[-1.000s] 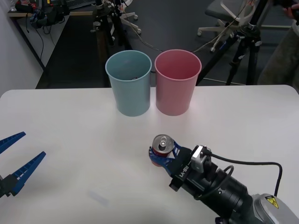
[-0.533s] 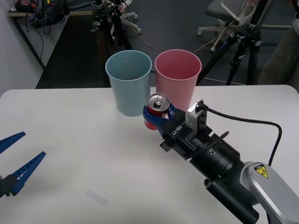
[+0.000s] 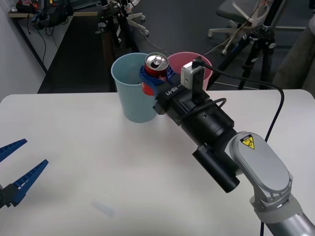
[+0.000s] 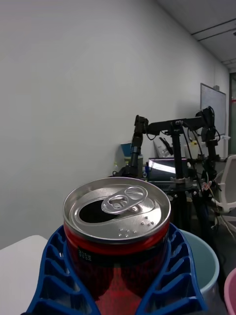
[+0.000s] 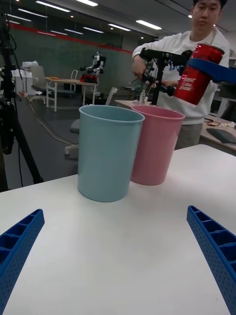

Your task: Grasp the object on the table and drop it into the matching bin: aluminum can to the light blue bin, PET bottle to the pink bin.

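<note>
My right gripper is shut on the aluminum can, a small red can with a silver lid, and holds it upright in the air. The can hangs in front of the light blue bin, higher than its rim. The pink bin stands right beside it, mostly hidden behind my right arm. In the right wrist view the blue fingers clasp the can on both sides. My left gripper waits open, well above the table at its near left; from there I see the can higher than both bins.
Both bins stand at the table's far edge, the light blue bin touching the pink bin. Beyond that edge are a camera tripod and an office chair. My right arm stretches diagonally across the table's middle.
My right gripper has lifted the can off the table and carried it up, forward and left, from in front of the bins toward the light blue bin. The left arm stayed still.
</note>
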Robot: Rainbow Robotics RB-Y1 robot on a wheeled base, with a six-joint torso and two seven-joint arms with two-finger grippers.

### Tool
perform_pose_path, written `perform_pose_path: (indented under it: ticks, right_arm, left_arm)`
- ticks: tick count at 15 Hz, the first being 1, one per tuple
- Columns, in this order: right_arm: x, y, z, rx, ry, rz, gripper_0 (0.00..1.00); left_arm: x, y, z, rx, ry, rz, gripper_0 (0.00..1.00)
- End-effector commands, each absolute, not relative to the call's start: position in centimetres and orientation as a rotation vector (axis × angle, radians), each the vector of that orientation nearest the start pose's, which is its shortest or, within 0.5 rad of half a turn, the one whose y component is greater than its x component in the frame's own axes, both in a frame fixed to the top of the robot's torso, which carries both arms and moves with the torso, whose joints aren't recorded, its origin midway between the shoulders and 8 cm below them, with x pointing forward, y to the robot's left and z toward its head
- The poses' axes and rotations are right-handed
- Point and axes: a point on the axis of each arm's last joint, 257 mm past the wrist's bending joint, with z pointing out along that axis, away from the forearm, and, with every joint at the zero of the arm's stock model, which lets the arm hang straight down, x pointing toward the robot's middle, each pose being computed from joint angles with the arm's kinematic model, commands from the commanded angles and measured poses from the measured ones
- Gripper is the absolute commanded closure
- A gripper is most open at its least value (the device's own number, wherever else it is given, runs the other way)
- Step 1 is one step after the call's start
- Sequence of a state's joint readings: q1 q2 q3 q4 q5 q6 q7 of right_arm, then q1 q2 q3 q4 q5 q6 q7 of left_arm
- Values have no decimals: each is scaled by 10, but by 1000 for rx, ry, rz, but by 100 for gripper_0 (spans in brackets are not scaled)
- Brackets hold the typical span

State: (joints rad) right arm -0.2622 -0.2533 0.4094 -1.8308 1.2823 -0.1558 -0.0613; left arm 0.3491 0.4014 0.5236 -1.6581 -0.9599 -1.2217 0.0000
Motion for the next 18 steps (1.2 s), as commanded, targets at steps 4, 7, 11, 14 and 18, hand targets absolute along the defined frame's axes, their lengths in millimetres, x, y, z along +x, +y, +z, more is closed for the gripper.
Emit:
perform_pose_path:
  ticks: [4, 7, 11, 14, 18]
  right_arm:
    - [572, 40, -3, -422, 1181, 503, 100]
    - [599, 49, 0, -400, 1210, 471, 100]
    - [627, 59, -2, -383, 1254, 436, 100]
    - [643, 63, -9, -371, 1293, 414, 100]
    - [650, 68, -15, -355, 1317, 398, 100]
  left_arm:
    - [342, 330, -169, 465, 1441, -567, 0]
    - [342, 330, -169, 465, 1441, -567, 0]
    - [342, 330, -169, 465, 1441, -567, 0]
    - [342, 330, -169, 465, 1441, -567, 0]
    - [342, 330, -169, 465, 1441, -567, 0]
